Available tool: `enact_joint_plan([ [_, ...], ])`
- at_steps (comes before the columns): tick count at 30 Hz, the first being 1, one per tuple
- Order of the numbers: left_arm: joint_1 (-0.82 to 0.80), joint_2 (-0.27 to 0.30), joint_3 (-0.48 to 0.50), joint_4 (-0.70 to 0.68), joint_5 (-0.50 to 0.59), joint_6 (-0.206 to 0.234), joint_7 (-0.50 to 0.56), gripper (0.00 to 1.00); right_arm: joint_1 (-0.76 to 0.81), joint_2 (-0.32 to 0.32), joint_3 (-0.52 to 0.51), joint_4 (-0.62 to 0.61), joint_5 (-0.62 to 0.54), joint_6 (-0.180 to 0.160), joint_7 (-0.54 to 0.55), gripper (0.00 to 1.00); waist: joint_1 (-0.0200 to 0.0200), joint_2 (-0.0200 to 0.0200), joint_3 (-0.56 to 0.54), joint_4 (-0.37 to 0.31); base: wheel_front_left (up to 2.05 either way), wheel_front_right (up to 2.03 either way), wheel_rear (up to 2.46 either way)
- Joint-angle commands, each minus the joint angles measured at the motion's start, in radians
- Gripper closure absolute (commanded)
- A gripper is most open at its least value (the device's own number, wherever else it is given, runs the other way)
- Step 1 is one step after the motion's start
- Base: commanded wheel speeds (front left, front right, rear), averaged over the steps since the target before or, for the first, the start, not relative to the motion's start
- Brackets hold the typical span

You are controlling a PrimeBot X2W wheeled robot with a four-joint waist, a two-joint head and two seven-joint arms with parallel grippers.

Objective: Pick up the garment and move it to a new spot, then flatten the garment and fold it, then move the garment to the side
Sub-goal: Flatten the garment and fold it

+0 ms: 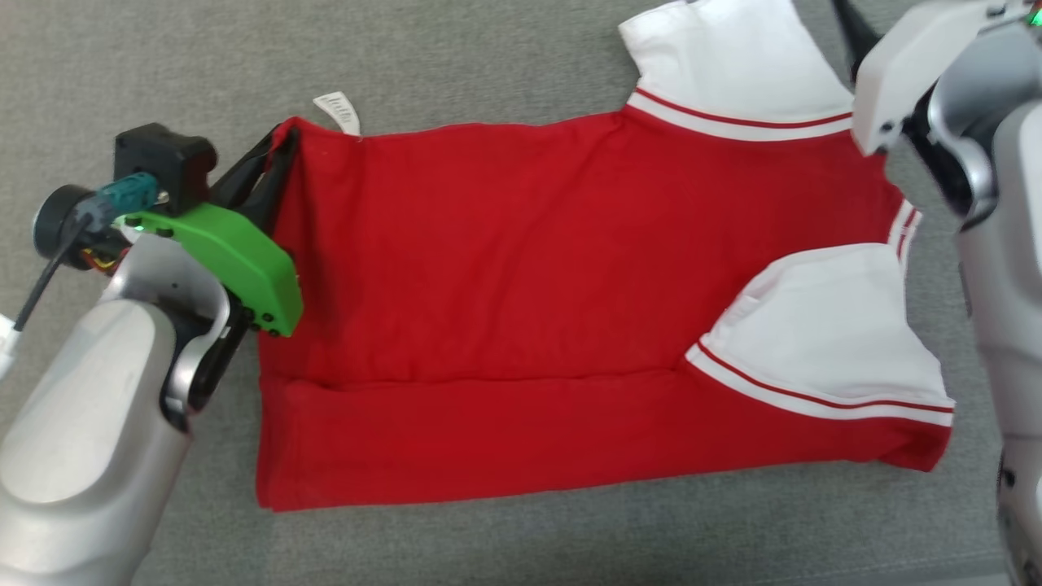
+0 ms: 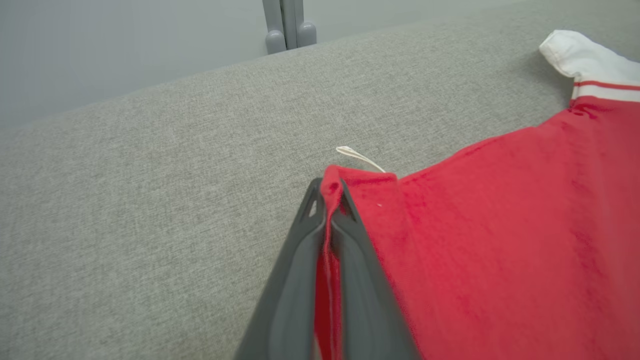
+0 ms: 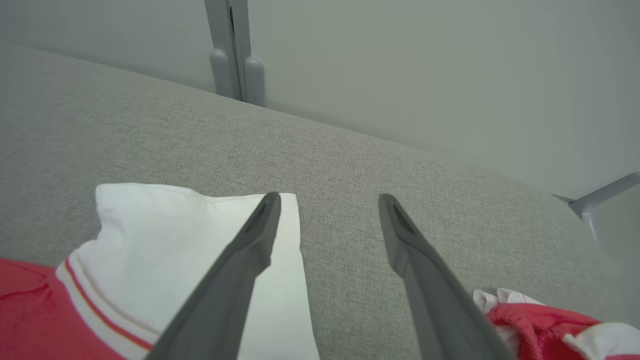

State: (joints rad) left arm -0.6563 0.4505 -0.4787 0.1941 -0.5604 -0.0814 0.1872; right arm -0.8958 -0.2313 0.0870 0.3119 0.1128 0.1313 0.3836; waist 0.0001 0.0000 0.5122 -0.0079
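Observation:
A red garment (image 1: 529, 268) with white, red-striped sleeves lies spread on the grey fabric surface (image 1: 488, 57), its lower edge folded up. My left gripper (image 1: 281, 142) is shut on the garment's far left corner, beside a white label (image 1: 338, 110). In the left wrist view the fingers (image 2: 300, 260) pinch a ridge of the red garment (image 2: 500, 225) between them. My right gripper (image 3: 328, 197) is open above the surface, one finger over the white sleeve (image 3: 190, 235), nothing between the fingers. A separate red and white cloth lies bunched near its other finger.
The grey surface ends at a far edge with a pale wall behind it. A grey post (image 3: 232, 50) stands at that edge, and a slanted metal bar (image 3: 605, 195) shows at the right. My right forearm (image 1: 1001, 285) hangs over the garment's right end.

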Motion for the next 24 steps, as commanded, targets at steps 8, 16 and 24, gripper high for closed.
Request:
enact_joint_plan([
  [8,-0.063,-0.063,-0.036,-0.006,0.014,-0.009,-0.048,1.0,-0.183,-0.033,0.004,0.254,-0.011,-0.001,0.057,0.0,-0.0001,0.0,0.088,0.12,0.0,0.0,0.0],
  [16,-0.075,-0.074,-0.05,0.03,0.005,-0.018,-0.079,1.0,-0.212,-0.018,0.03,0.41,-0.004,-0.001,0.071,0.11,-0.0001,0.0,0.092,0.13,0.0,0.0,0.0],
  [24,-0.082,-0.057,-0.047,0.066,-0.014,-0.024,-0.085,1.0,-0.221,-0.023,0.077,0.47,0.001,-0.001,0.055,1.0,-0.0001,0.0,0.061,0.103,0.0,0.0,0.0],
])
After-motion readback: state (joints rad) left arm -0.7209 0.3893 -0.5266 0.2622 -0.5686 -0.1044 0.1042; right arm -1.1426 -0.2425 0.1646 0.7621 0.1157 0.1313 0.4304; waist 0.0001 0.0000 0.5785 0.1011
